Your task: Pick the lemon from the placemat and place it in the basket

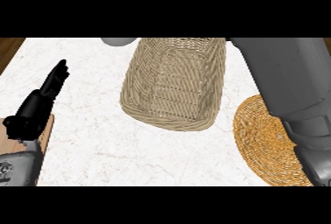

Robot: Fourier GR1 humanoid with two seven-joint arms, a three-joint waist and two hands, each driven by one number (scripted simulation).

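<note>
White marble covers the table, and brown wood shows past its corner up and to the left of the left hand. That hand stands near the view's left edge, black, its fingers straight and close together and pointing away from the robot; it is held open and has hold of nothing. Its grey forearm comes in below it at the lower left corner, and a strip of brown wood lies just beside the hand's right side, under the wrist. Well to the right of the hand sits the basket, a long oval of pale wicker with its near rim rounded toward the robot and its far end running up to the view's top. Farther right again lies the placemat, a round orange woven disc, apart from the basket. The right forearm, broad and grey, crosses over the placemat's right part and runs up past the view's top, so the right hand itself does not show. The lemon cannot be seen; where it is I cannot tell.
</note>
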